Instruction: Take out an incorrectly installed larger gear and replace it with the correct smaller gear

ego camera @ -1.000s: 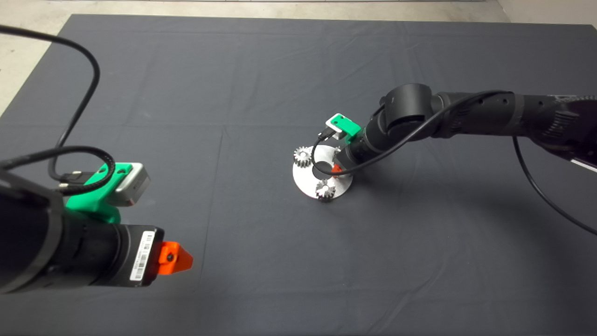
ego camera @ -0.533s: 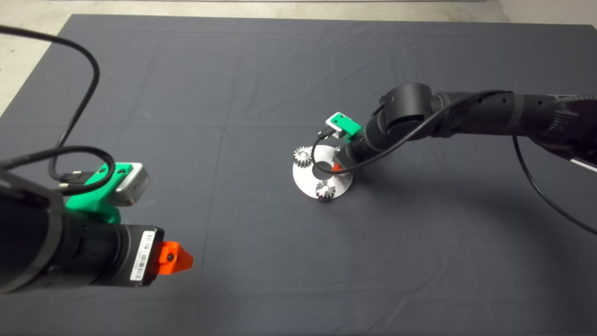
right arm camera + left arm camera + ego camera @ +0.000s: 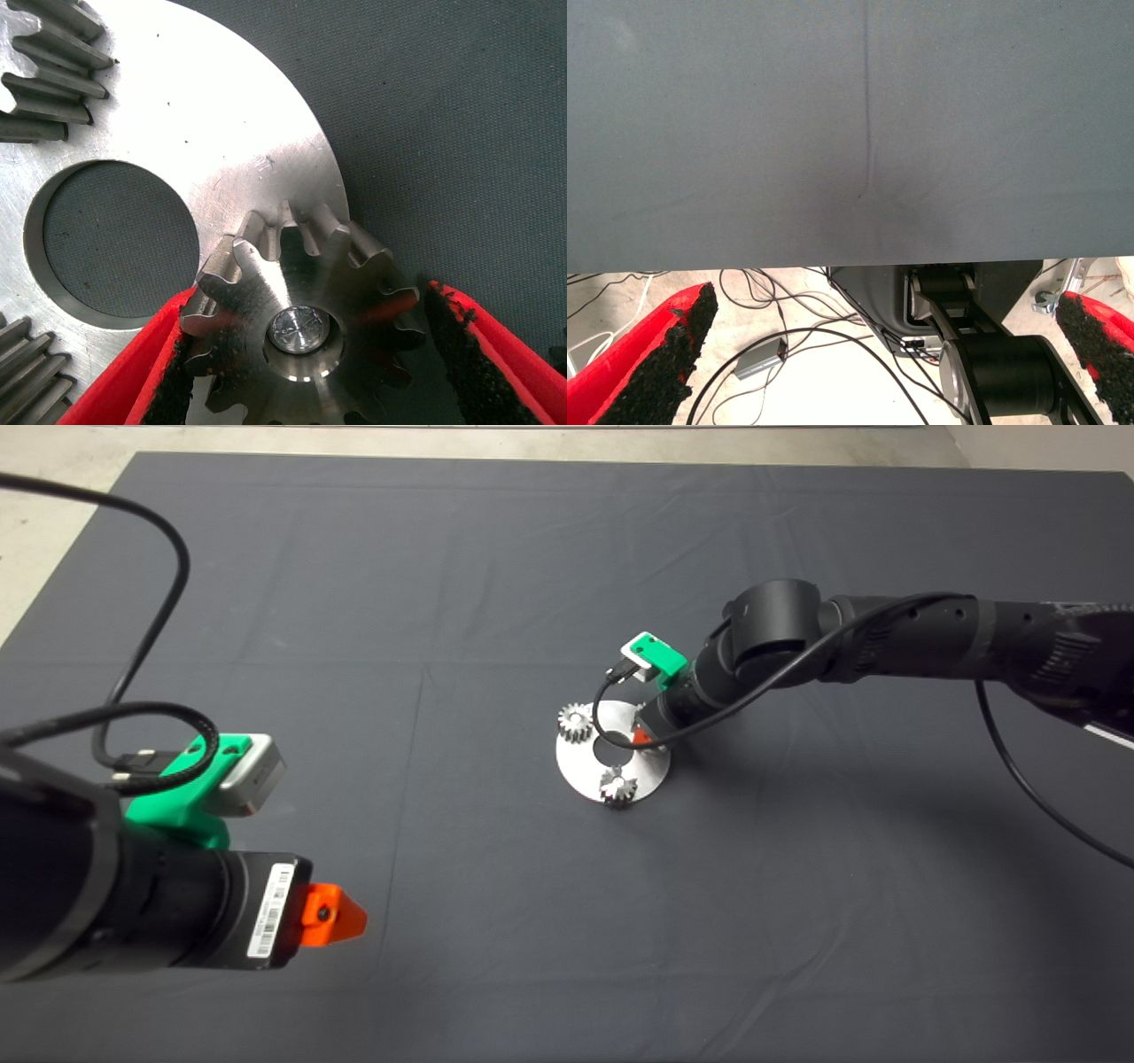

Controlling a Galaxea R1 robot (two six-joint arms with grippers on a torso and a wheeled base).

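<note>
The larger gear (image 3: 266,288), shiny steel with blunt teeth, sits low in the right wrist picture on a round bright metal plate (image 3: 221,106). A shiny pin (image 3: 299,329) shows in its bore, and its teeth overhang the plate's rim. The right gripper (image 3: 306,297) is narrowed round it, with a black pad against the teeth on either side. In the head picture this gripper (image 3: 640,737) is right of centre and hides the gear.

Two small grey steel toothed gears stand on the same plate (image 3: 585,766), one at its upper left (image 3: 576,722) and one at its lower edge (image 3: 618,786).

The left gripper (image 3: 332,914) is parked at lower left with its claw wide.

The removal step appears to be in hand: the wrong gear is gripped but not yet off its pin. The next move probably calls for a straight pull along the pin, without tilting the gear or dragging the plate. A loose smaller gear for the swap does not show.
</note>
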